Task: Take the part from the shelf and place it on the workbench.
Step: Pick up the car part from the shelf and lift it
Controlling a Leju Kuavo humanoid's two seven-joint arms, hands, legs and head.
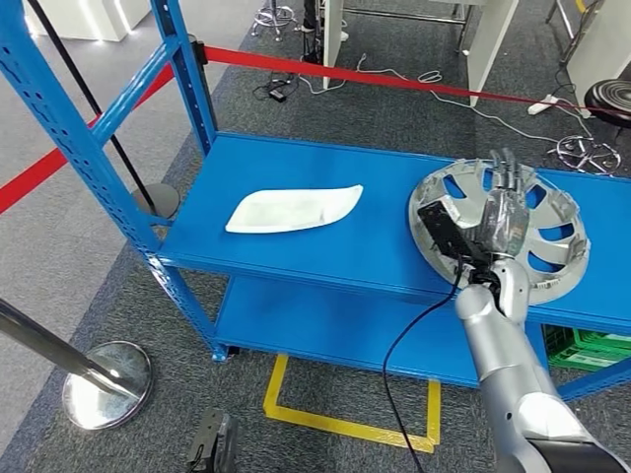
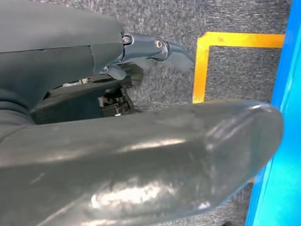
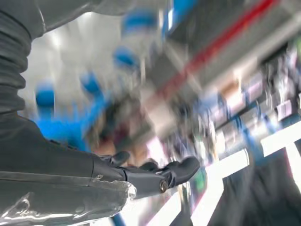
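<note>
At the left of centre in the head view we see a white curved panel [image 1: 294, 209] lying flat on the top deck of the blue shelf [image 1: 372, 246], well apart from everything else. To the right of it, at the right of the frame, lies the part that we judge to be the task's thing — a silver wheel cover [image 1: 554, 246], resting flat on the same deck.

The right hand [image 1: 500, 212] is over the wheel cover's middle, fingers stretched out towards the far rim. We cannot tell whether it touches or holds the cover. The right wrist view is blurred; its fingers [image 3: 177, 170] look extended. The left hand [image 2: 156, 47] hangs over the grey carpet beside a yellow floor marking [image 2: 213, 42]; its fingers appear to hold nothing, but whether they are apart or curled we cannot tell.

Handling, as a judgement: the cover is probably light, thin moulded plastic — stiff overall, yet liable to flex or crack at the spokes. The openings between the spokes, or the outer rim, offer the surest hold; the smooth face may slip.

No brand, label or writing is legible.
</note>
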